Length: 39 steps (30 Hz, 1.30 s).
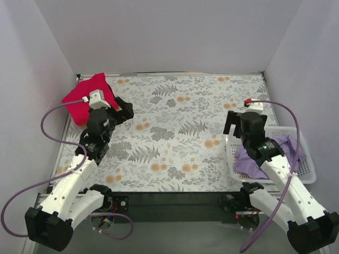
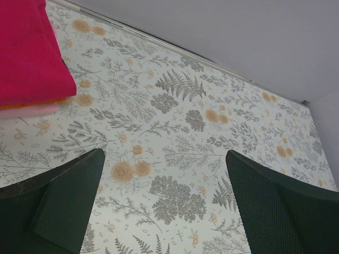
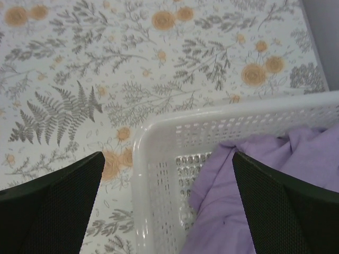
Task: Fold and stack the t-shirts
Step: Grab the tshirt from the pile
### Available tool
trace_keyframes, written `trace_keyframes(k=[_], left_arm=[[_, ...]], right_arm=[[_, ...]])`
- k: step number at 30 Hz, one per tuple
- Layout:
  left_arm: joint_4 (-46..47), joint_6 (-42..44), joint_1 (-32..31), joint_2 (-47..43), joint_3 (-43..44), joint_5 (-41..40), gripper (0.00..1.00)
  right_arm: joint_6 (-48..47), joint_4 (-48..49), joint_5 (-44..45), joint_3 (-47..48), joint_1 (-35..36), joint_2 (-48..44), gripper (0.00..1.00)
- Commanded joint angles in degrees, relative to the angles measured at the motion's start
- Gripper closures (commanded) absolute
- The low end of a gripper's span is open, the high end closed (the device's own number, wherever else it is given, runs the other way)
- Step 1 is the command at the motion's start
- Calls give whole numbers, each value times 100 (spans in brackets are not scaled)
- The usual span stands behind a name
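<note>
The red t-shirt (image 1: pixel 83 98) lies folded at the far left corner of the table; it also shows at the top left of the left wrist view (image 2: pixel 29 53). My left gripper (image 1: pixel 123 110) is open and empty, just right of it, above bare tablecloth (image 2: pixel 175 174). The lavender t-shirt (image 1: pixel 275 153) lies crumpled in the white mesh basket (image 1: pixel 310 172) at the right. My right gripper (image 1: pixel 235 123) is open and empty above the basket's far left corner; its wrist view shows the lavender cloth (image 3: pixel 265 180) and the basket rim (image 3: pixel 143 169) between the fingers.
A floral tablecloth (image 1: pixel 180 132) covers the table. White walls close in the left, back and right sides. Purple cables loop beside both arms.
</note>
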Motion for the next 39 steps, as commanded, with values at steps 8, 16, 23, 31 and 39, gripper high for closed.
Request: trace_keyframes(k=[8, 16, 23, 31, 39], left_arm=[[150, -82, -37, -117, 20, 437, 9], [211, -91, -81, -274, -77, 631, 9], [264, -4, -257, -512, -183, 394, 6], [317, 93, -494, -644, -235, 165, 4], [300, 128, -503, -609, -235, 217, 3]], right_arm=[[1013, -2057, 444, 290, -75, -397, 2], [469, -2262, 480, 678, -1146, 436, 2], [275, -1726, -564, 467, -1946, 911, 1], [389, -488, -1797, -228, -3423, 1404, 5], [494, 67, -1770, -289, -3941, 1711, 4]])
